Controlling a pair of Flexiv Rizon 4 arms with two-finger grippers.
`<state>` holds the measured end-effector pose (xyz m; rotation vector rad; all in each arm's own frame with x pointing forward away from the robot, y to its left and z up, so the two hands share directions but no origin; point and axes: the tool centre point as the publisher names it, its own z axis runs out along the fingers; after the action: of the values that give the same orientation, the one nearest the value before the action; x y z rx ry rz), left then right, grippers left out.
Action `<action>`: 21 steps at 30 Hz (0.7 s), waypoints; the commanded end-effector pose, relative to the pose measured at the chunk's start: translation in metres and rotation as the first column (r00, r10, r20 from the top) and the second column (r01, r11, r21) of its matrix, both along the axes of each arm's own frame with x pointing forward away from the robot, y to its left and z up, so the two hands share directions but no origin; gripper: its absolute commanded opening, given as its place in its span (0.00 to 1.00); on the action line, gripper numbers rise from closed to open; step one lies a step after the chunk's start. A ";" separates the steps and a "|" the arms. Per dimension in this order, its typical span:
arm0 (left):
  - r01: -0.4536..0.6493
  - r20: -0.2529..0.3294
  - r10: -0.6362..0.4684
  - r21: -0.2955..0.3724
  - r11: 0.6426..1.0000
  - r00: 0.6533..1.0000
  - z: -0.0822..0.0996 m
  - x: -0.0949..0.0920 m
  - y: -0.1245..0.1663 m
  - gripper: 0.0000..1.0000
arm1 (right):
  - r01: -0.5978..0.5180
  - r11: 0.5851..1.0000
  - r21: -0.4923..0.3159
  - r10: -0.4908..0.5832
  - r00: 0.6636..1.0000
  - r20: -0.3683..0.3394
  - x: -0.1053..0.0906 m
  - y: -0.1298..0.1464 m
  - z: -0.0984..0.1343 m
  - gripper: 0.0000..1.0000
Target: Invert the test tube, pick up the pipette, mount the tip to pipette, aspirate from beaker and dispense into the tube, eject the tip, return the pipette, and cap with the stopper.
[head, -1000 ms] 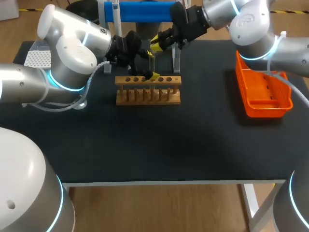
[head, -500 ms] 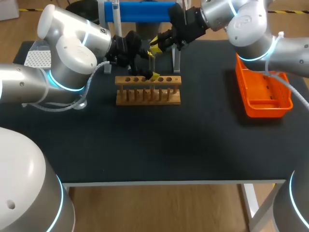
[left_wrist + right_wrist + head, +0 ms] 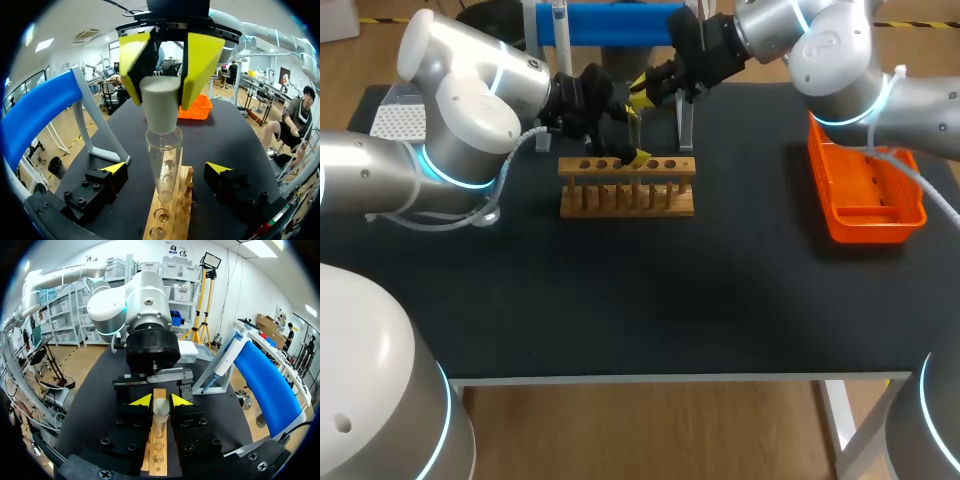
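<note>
1. The flat matte bench [image 3: 640,300] is showing plain black all over.
2. The pale-brown wooden test tube rack [image 3: 627,190] is showing bare wood, with its holes reading dark.
3. The clear conical-bottomed test tube [image 3: 164,165] is letting the rack's brown show through.
4. The off-white tapered stopper [image 3: 160,102] is looking chalky and unmarked.
5. The left end effector [image 3: 167,170] and the right end effector [image 3: 160,401] are both wearing black bodies with bright yellow tips.
6. The orange plastic basket [image 3: 865,190] is showing one solid orange.
7. The blue cylindrical bar [image 3: 610,22] is sitting on pale grey legs.
8. The silver-grey left arm [image 3: 470,100] and silver-grey right arm [image 3: 840,50] are glowing with cyan rings.
9. The white perforated box [image 3: 398,122] is showing a fine dotted grid.
</note>
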<state>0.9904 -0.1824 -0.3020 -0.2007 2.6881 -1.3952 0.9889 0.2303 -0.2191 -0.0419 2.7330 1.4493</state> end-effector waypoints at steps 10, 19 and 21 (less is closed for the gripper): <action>0.004 -0.003 -0.004 0.002 1.000 1.000 0.000 0.001 0.000 1.00 | -0.004 1.000 0.011 0.004 1.000 0.001 0.000 0.001 0.003 0.00; 0.004 -0.003 -0.004 0.002 1.000 1.000 0.000 0.001 0.000 1.00 | -0.007 1.000 0.012 0.007 1.000 -0.007 0.000 0.003 0.000 0.00; 0.004 -0.003 -0.004 0.002 1.000 1.000 0.000 0.001 0.000 1.00 | -0.008 1.000 0.011 0.008 1.000 -0.009 0.000 0.003 -0.001 0.00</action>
<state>0.9904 -0.1824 -0.3020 -0.2007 2.6882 -1.3952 0.9870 0.2327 -0.2184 -0.0425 2.7324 1.4682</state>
